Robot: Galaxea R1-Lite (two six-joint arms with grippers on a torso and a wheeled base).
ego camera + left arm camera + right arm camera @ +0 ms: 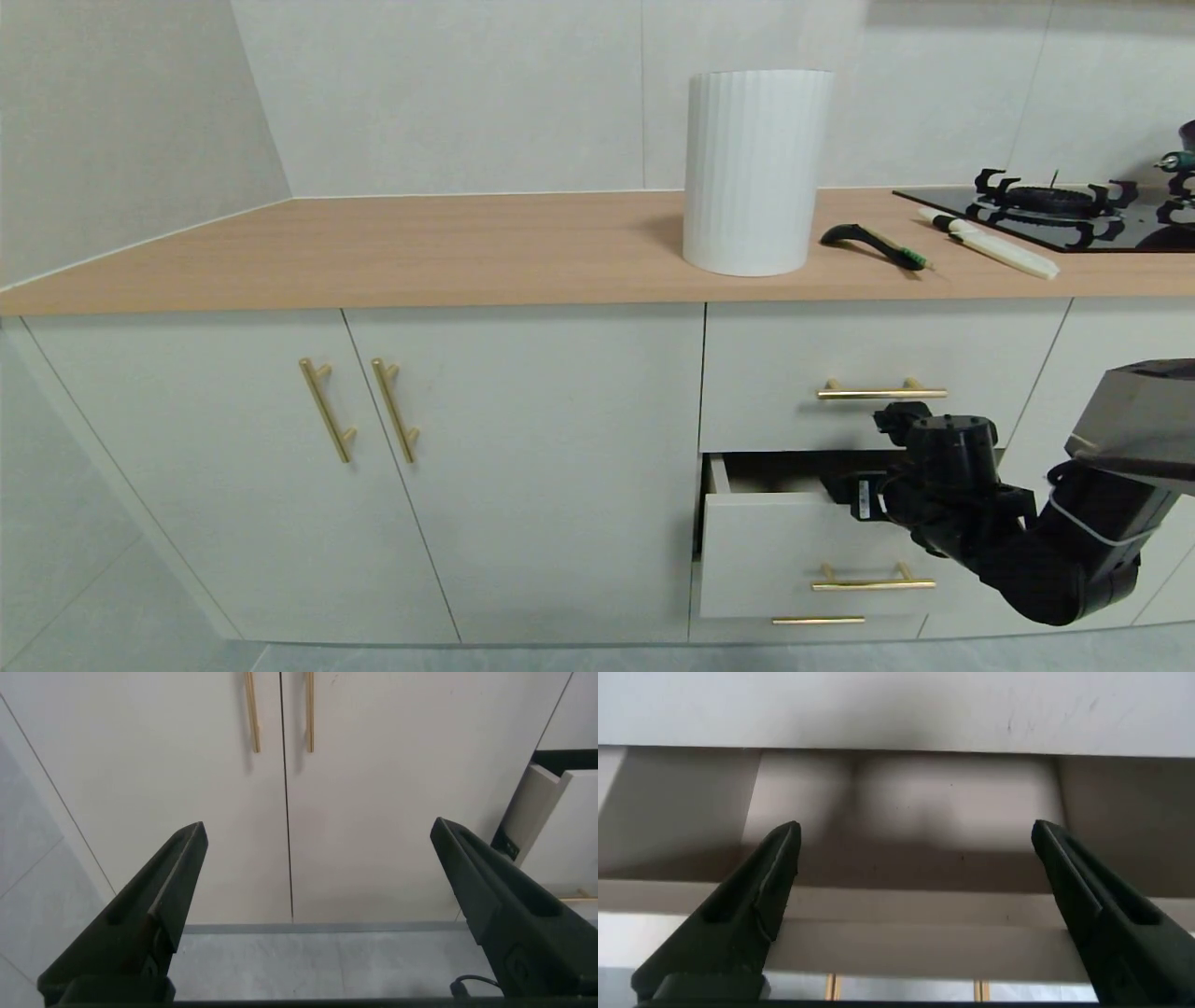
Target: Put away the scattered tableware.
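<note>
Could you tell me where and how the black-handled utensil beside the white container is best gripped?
I'd take the black-handled utensil mid-handle from straight above, closing across its narrow width: it lies flat on the countertop, and the white container stands close beside its handle end.

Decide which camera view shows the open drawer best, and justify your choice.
The head view: the open drawer appears partly hidden by the right arm, front pulled out, handle visible, beneath a closed drawer. The right wrist view looks closely into its interior past the open right gripper. The left wrist view catches its front's edge.
</note>
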